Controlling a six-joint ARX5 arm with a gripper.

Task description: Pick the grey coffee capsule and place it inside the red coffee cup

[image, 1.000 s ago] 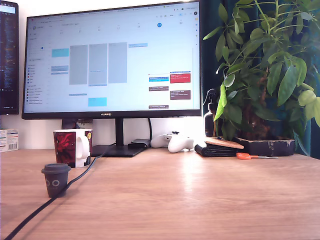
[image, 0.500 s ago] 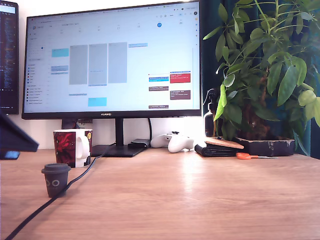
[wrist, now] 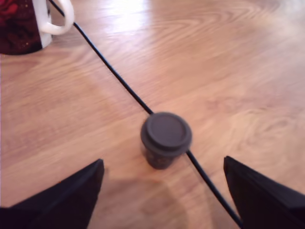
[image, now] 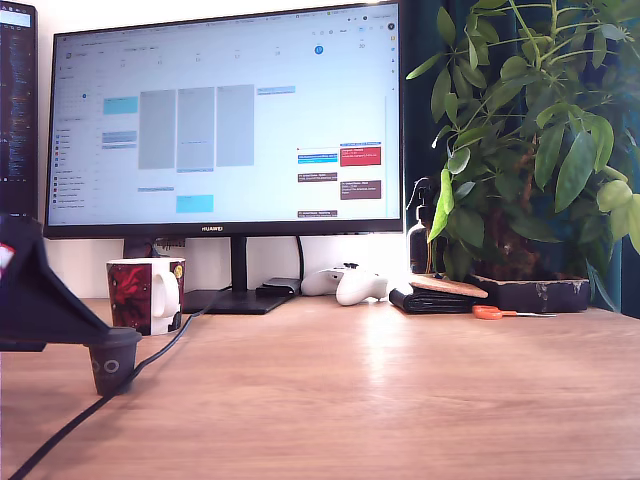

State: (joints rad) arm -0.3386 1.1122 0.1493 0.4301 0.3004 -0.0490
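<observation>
Currently | small dark grey tapered coffee capsule (wrist: 166,138) upright on wooden bench (wrist: 238,71), against black cable (wrist: 109,67) | black claw (wrist: 164,191) spread, capsule just ahead, centred between fingers | red floral ceramic mug (image: 146,294) beyond.

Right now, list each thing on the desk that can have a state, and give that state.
grey coffee capsule: upright, lid on, free, against the black cable.
red coffee cup: upright on the desk.
pincer: open, fingers either side of the capsule, not touching.
monitor: on, showing a calendar.
</observation>
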